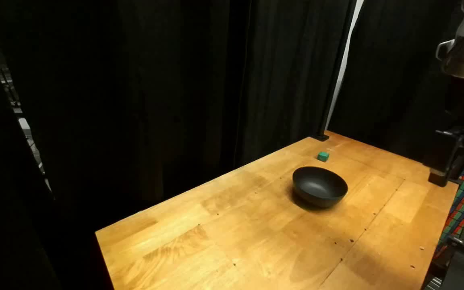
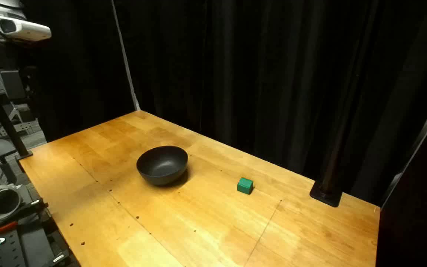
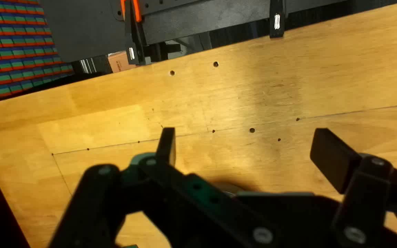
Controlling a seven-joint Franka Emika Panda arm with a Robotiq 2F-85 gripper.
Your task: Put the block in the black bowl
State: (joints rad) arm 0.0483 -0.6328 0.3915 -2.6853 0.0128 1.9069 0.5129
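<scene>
The green block (image 1: 323, 156) rests on the wooden table near its back edge in an exterior view, and it also shows in an exterior view (image 2: 245, 185) apart from the bowl. The black bowl (image 1: 320, 187) stands upright on the table, and its inside looks empty; it shows as well in an exterior view (image 2: 162, 165). My gripper (image 3: 248, 148) is open with nothing between its fingers, high above the table. In the wrist view only a sliver of the bowl (image 3: 228, 188) shows behind the gripper. A tiny green patch at the bottom edge there may be the block.
The wooden table (image 2: 213, 222) has a black post (image 2: 328, 193) clamped at its edge and a second black post (image 2: 4, 111) at another corner. Black curtains hang behind. Clamps (image 3: 277, 20) and a dark bench lie along one table edge.
</scene>
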